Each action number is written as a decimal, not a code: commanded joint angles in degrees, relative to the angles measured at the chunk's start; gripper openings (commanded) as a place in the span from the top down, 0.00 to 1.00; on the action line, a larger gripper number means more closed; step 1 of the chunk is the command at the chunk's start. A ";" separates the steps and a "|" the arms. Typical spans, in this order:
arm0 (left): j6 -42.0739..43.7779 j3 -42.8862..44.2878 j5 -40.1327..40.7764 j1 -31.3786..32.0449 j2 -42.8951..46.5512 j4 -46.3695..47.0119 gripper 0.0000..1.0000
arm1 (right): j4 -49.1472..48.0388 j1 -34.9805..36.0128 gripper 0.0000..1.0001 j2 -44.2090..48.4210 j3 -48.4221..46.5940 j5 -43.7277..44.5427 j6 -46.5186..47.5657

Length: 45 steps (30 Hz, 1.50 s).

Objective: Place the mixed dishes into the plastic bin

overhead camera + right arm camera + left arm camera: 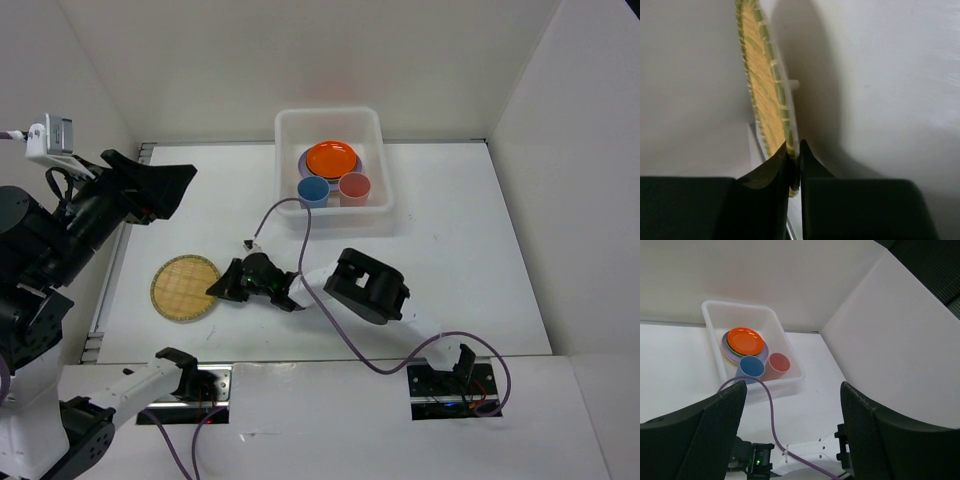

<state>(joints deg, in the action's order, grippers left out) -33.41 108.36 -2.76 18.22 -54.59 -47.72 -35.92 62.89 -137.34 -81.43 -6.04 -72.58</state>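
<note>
Right jaws tight on bamboo plate (762, 87) rim

My left arm is raised on the left, its tool (792, 389) spread wide. My right arm stretches low to the left, its tool (214, 289) pinching the rim of the woven plate (180, 287).

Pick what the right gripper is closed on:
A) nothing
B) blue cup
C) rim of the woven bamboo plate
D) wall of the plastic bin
C: in the right wrist view the right gripper pinches the rim of the woven bamboo plate; the blue cup sits in the plastic bin, away from it.
</note>
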 commanded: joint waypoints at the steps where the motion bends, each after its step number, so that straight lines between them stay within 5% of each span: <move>1: -0.61 -0.16 0.13 0.33 0.53 3.52 0.18 | -0.38 0.74 0.90 -1.70 -2.60 2.53 -1.60; 2: -0.61 -0.68 0.13 0.33 1.06 3.52 0.18 | 0.32 0.74 0.99 -1.18 -3.20 2.53 -0.39; 11: -2.89 -1.30 -0.49 0.33 5.71 8.61 0.18 | 20.61 2.06 1.00 11.81 -16.64 5.34 13.95; 25: -5.70 -3.58 -1.54 0.85 10.29 15.99 0.18 | 36.08 -27.10 1.00 13.76 -37.48 -4.85 19.31; 31: -5.70 -4.20 -1.54 0.85 9.76 16.00 0.18 | 38.38 -39.23 1.00 13.15 -38.10 -8.89 18.70; 45: -6.23 -6.40 -2.07 0.85 9.24 18.28 0.18 | 35.31 -50.14 1.00 11.83 -22.38 -15.14 20.01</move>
<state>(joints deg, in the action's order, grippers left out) -38.30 101.95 -3.88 18.92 -44.86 -32.67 4.05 14.61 -127.46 -104.38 -18.09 -53.19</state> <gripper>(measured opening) 0.823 0.092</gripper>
